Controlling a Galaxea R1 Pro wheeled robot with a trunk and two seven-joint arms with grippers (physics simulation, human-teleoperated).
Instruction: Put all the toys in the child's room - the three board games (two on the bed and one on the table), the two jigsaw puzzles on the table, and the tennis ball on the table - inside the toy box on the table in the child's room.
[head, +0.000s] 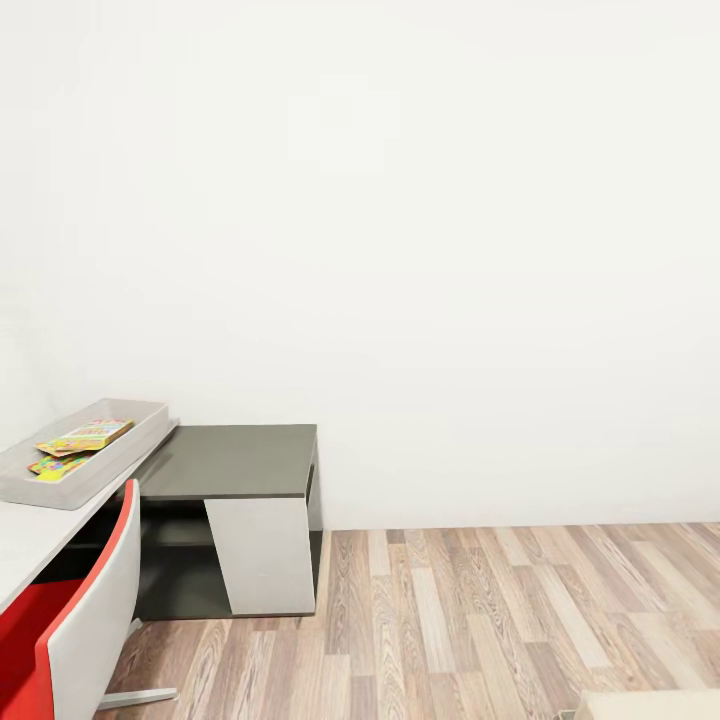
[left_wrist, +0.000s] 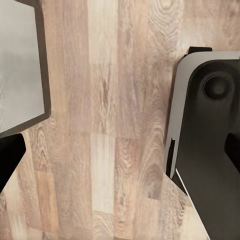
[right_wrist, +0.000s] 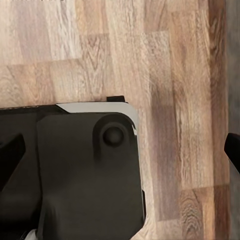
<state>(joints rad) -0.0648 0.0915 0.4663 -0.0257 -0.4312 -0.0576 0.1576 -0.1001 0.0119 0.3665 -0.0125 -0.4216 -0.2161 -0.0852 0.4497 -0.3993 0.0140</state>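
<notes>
The toy box (head: 85, 455) sits on the table (head: 30, 545), at eight o'clock in the head view. Two bright flat toys (head: 85, 436) already lie inside; more look left to fetch. Both arms hang over the wood floor (left_wrist: 105, 125). I cannot tell if either claw is open.

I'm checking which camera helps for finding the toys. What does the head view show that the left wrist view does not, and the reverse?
Head view: a grey toy box on the table, holding colourful flat boxes, plus a dark side desk, a red chair and the white wall.
Left wrist view: the robot's dark base, seen from above.
Both: the wooden plank floor.
</notes>
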